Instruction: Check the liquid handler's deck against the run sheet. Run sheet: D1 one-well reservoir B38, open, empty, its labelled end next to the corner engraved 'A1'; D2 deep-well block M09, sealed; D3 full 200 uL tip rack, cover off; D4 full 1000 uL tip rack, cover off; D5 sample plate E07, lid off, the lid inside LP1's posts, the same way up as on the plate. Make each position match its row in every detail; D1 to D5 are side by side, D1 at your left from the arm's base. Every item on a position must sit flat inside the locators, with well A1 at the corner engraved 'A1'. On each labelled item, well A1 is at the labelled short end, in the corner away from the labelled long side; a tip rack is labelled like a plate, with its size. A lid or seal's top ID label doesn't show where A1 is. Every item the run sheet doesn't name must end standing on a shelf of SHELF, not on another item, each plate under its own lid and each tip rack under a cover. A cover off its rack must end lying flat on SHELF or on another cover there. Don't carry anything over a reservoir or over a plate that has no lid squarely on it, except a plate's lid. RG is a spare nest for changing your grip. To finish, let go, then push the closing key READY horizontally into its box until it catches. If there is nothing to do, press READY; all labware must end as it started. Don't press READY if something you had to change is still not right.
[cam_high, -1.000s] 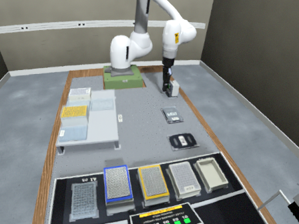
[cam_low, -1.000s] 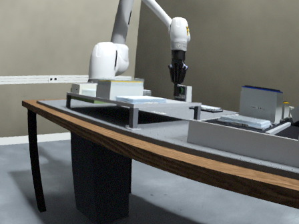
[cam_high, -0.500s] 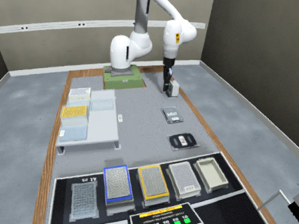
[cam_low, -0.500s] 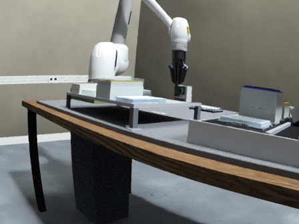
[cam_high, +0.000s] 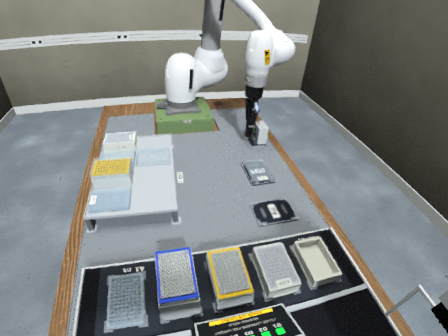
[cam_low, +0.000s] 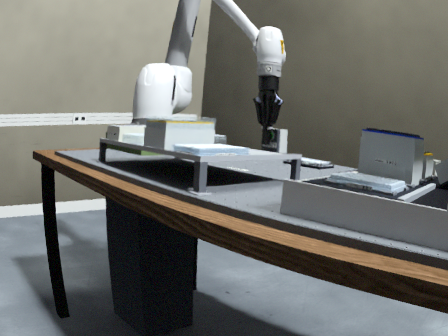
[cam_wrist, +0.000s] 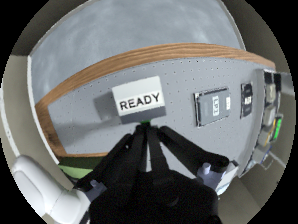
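Observation:
My gripper (cam_high: 251, 131) is shut and empty, pointing down at the table's back right, right beside the white READY box (cam_high: 260, 132). In the wrist view the shut fingertips (cam_wrist: 147, 131) sit against the near face of the READY box (cam_wrist: 139, 100), where a bit of green shows. The side view shows the gripper (cam_low: 268, 125) just left of the box (cam_low: 276, 139). On the deck, from right to left, are the open reservoir (cam_high: 316, 261), the sealed deep-well block (cam_high: 276, 267), the yellow tip rack (cam_high: 229, 272), the blue tip rack (cam_high: 176, 275) and the sample plate (cam_high: 125, 300). A lid (cam_high: 258, 171) lies inside LP1's posts.
The black RG nest (cam_high: 273, 210) lies between LP1 and the deck. The SHELF (cam_high: 134, 187) at the left holds a white-topped rack (cam_high: 119, 141), a yellow-topped rack (cam_high: 111, 170) and flat covers (cam_high: 153, 156). The table's wooden edge runs close to the READY box.

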